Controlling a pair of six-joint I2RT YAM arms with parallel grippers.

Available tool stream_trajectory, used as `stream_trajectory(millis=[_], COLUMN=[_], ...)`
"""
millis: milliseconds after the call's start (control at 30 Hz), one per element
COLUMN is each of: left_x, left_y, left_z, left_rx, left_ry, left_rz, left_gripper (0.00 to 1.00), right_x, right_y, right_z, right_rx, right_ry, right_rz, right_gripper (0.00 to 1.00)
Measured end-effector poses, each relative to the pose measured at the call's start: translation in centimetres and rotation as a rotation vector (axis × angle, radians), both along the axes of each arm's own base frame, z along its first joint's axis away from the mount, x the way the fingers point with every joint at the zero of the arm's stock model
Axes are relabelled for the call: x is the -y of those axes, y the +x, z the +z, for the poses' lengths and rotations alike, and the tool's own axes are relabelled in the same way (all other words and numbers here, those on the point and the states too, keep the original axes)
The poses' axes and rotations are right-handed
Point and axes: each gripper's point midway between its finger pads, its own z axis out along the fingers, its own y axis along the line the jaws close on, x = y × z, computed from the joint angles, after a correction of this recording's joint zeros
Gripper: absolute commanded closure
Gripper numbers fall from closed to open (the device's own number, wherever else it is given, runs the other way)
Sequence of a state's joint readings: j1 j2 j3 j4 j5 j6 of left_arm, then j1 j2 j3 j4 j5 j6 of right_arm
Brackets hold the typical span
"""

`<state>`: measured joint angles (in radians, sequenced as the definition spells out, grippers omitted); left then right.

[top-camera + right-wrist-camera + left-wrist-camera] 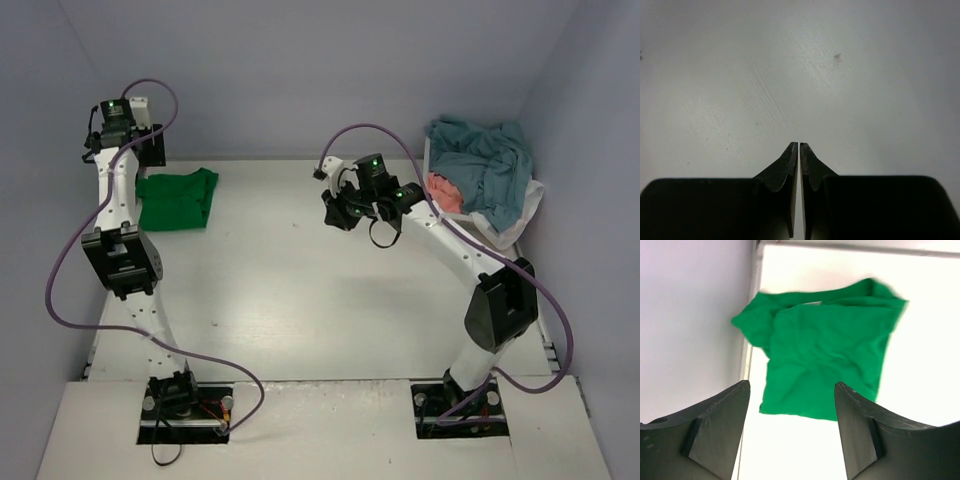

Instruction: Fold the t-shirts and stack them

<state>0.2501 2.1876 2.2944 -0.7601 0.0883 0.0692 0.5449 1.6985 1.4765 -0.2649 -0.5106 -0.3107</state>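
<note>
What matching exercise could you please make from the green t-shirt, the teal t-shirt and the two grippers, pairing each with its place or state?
1. green t-shirt
2. teal t-shirt
3. left gripper
4. right gripper

A. shut, over bare table
B. heaped in the basket, far right
C. open and empty
D. lying on the table, far left

Pairs: 1-D, 2-B, 3-C, 4-A

Softly lit, with faint shadows. Blown out white across the table point(922, 370) in the left wrist view. Blurred around the green t-shirt point(825, 360).
</note>
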Motion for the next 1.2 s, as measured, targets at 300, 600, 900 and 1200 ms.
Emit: stream_trajectory(millis=[300,600,900,1200], left_x=[8.3,24.3,33.9,34.7], left_y=[-4.0,-10.6,-18.3,-20.1], left_z=[2.5,3.9,3.0,0.6], left_rx=[0.007,-0.040,-0.110,-0.160], left_ry=[-0.133,-0.294,-0.320,-0.258], left_rz=[-0.197,-0.624,-0.956,-1.015], left_gripper=[0.37,0.37,0.37,0.37], right_x=[3.3,15.9,27.1,32.0], right_y=[2.3,8.4,8.7,11.9], right_z=[2.3,3.9,0.3,-3.3], right_rx=[0.087,0.148,0.058,-0.006], right_ry=[-0.026,-0.045,-0.094,-0.153], right_rz=[-0.139,-0.517,-0.789,-0.904], right_gripper=[0.82,0.59,0.57,0.57])
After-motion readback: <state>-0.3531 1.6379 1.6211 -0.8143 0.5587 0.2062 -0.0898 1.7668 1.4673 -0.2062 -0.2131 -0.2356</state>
